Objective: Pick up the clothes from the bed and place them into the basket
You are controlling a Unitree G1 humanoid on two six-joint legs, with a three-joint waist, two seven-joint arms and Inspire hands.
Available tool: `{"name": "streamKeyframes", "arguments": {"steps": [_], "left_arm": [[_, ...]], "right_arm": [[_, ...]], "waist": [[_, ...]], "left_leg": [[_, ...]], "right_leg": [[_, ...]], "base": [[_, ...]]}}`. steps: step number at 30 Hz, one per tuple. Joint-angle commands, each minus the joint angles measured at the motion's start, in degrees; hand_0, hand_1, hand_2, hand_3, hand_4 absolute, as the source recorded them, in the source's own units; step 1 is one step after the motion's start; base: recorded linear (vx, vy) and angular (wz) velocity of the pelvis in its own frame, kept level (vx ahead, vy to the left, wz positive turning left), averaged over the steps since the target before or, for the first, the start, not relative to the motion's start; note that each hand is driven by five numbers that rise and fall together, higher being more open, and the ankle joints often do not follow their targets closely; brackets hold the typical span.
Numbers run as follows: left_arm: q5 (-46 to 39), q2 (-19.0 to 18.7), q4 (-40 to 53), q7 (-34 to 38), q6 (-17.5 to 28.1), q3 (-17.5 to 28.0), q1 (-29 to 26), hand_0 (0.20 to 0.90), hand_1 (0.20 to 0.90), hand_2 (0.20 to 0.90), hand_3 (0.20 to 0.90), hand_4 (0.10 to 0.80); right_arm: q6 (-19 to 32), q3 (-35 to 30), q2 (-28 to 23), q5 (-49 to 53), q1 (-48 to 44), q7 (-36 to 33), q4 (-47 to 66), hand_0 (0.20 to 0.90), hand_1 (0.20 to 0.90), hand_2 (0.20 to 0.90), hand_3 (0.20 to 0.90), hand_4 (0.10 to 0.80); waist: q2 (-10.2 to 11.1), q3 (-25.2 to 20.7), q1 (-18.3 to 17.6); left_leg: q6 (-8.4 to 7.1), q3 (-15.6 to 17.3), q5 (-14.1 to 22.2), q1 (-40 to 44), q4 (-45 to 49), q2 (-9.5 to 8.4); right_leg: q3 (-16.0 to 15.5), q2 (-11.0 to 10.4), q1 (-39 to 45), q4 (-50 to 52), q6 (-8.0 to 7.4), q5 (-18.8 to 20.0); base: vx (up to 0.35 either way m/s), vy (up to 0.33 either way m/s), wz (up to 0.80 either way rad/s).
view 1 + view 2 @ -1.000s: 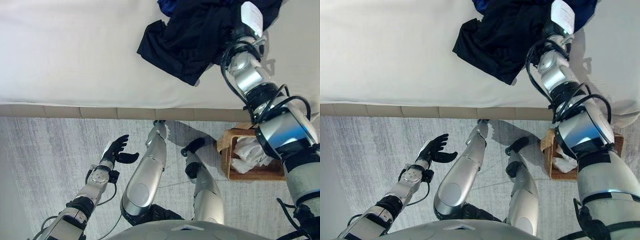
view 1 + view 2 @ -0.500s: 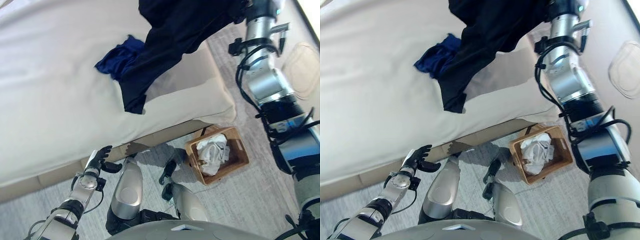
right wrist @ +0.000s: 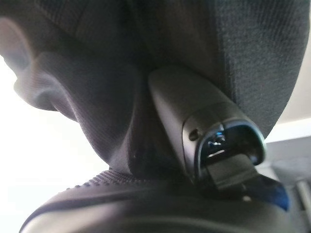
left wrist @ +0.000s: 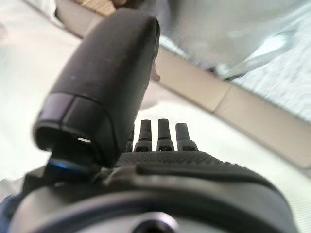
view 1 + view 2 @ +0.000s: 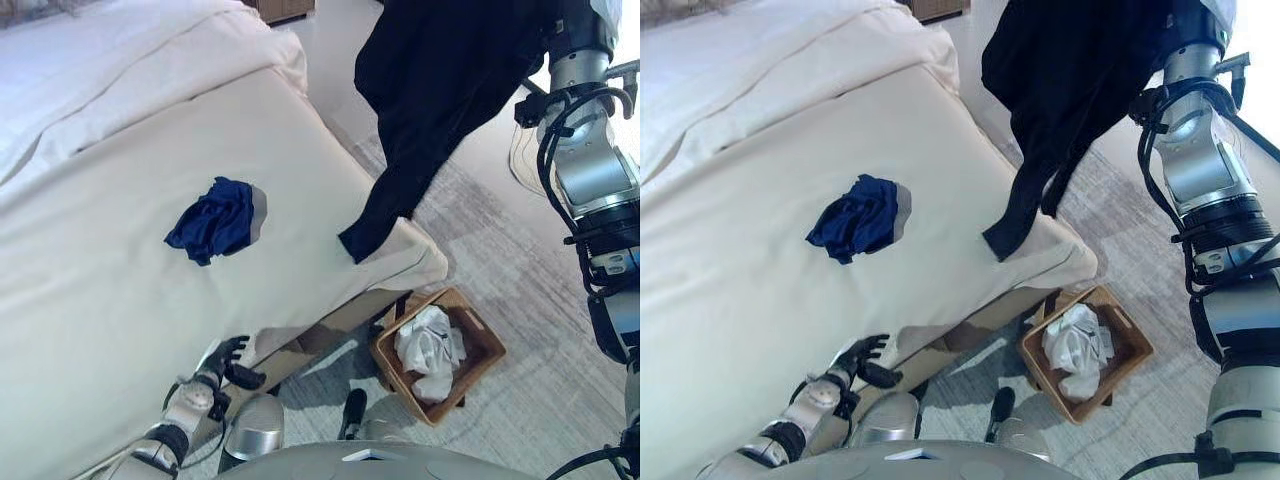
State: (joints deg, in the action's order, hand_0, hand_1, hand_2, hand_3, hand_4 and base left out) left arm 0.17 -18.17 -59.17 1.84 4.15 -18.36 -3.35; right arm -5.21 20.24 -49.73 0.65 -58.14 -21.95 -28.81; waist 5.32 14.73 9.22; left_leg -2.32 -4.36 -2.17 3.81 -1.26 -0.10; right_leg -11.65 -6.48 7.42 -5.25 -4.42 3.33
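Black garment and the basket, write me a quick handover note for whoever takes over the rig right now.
Right robot hand: shut on the black garment, held high beyond the bed's corner; its lower end hangs at the bed edge.
Left robot hand: open, holding nothing, low by the side of the bed.
Basket: on the floor by the bed's corner, with white cloth already in it.
Blue garment: crumpled on the bed.
Done: black garment picked up.
Left: drop it into the basket, then fetch the blue garment.

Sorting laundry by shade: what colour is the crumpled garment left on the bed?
Dark blue garment, clearest in the left eye view.
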Motion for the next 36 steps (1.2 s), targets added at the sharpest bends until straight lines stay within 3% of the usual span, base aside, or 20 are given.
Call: {"name": "streamKeyframes", "arguments": {"steps": [1, 9, 18, 26, 32, 36], "left_arm": [[4.6, -2.7, -5.6, -0.1, 0.8, -3.7, 2.9, 0.900, 0.900, 0.900, 0.900, 0.800], [9.0, -4.2, -8.2, -2.1, 0.1, -3.8, 3.7, 0.900, 0.900, 0.900, 0.900, 0.800], [5.3, -2.2, -4.2, -1.8, 1.2, -5.7, 0.5, 0.900, 0.900, 0.900, 0.900, 0.800], [5.1, -1.3, -2.7, -2.8, 1.6, -7.8, -1.9, 0.900, 0.900, 0.900, 0.900, 0.800], [5.2, -0.7, -3.4, -3.4, 0.9, -8.6, -1.2, 0.900, 0.900, 0.900, 0.900, 0.800], [5.7, -0.5, -4.4, -2.5, 0.6, -8.5, -0.3, 0.900, 0.900, 0.900, 0.900, 0.800]], "right_arm": [[5.3, -4.6, -5.7, 3.9, -4.0, -5.9, -0.5, 0.300, 0.300, 0.300, 0.200, 0.100], [5.9, -9.7, -4.8, 6.4, -0.3, -11.4, 2.8, 0.300, 0.300, 0.300, 0.200, 0.100], [5.6, -8.4, -6.5, 9.0, -1.4, -6.4, -0.9, 0.300, 0.300, 0.300, 0.200, 0.100], [6.3, -8.8, -5.1, 8.1, 2.4, -4.0, -2.4, 0.300, 0.300, 0.300, 0.200, 0.100], [7.2, -9.8, -4.7, 7.1, 3.0, -7.3, -1.9, 0.300, 0.300, 0.300, 0.200, 0.100], [9.0, -11.2, -5.9, 6.9, 2.0, -16.0, 0.0, 0.300, 0.300, 0.300, 0.200, 0.100]], "waist": [[1.5, -8.6, 1.7], [-0.3, -8.4, -0.9], [-0.6, -9.7, -5.6], [-0.9, -9.7, -7.4], [-1.3, -9.2, -7.4], [-1.6, -8.9, -7.3]], "left_leg": [[2.41, 1.4, 6.0, 1.7, -0.1, -1.35], [2.49, 2.8, 5.9, 2.7, -0.7, -0.62], [1.27, 7.0, 5.2, 4.2, -2.9, 0.49], [0.95, 8.7, 5.9, 4.4, -1.6, 1.16], [0.38, 8.7, 6.0, 4.1, -0.7, 1.66], [-0.13, 8.0, 6.0, 3.6, 0.0, 2.03]], "right_leg": [[-2.0, -0.5, -1.1, 4.4, -1.73, -2.1], [0.5, 0.3, -1.6, 5.9, -0.86, -3.5], [4.8, 1.9, -1.4, 2.0, -0.39, -1.7], [6.4, 2.6, -1.4, 1.5, 0.16, -1.4], [6.4, 3.1, -1.4, 0.9, 0.64, -1.5], [6.0, 3.3, -1.4, 1.0, 0.96, -1.9]], "base": [[-0.006, -0.039, 0.00], [-0.050, -0.055, -0.07], [-0.055, -0.061, -0.30], [0.000, -0.080, -0.20], [0.000, -0.065, -0.08], [-0.006, -0.037, -0.07]]}}
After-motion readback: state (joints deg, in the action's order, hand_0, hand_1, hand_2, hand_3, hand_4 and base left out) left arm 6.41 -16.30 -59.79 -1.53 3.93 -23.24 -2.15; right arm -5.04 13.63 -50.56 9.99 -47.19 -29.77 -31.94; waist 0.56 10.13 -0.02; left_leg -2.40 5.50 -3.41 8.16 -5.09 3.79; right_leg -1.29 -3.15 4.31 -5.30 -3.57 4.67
